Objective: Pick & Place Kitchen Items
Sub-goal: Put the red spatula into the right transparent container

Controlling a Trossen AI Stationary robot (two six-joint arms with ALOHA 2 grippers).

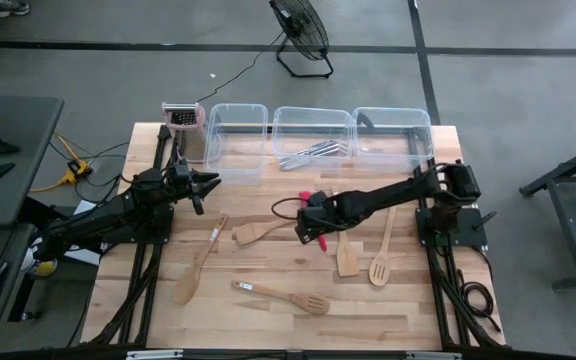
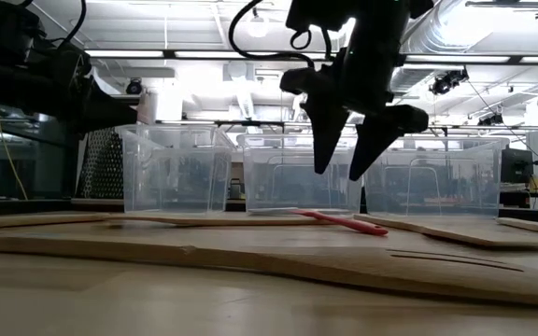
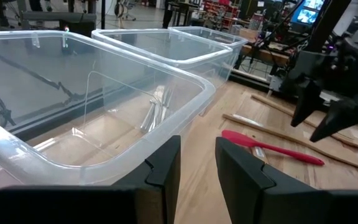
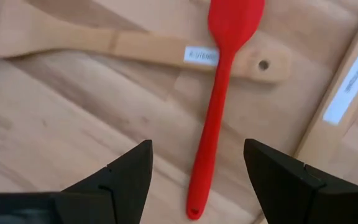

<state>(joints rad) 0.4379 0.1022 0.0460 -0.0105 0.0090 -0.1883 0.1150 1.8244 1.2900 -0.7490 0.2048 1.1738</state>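
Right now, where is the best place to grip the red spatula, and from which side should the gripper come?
Probably the thin handle of the red spatula, near its middle, from straight above. It lies flat on the table, its broad head resting over a wooden spatula, so the head is awkward. The open right gripper hangs above the handle with a finger on each side.

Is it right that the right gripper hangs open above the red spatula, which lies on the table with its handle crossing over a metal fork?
Not quite. The right gripper does hang open above the red spatula, but what the spatula lies across is a wooden spatula, not a metal fork. The right wrist view shows it.
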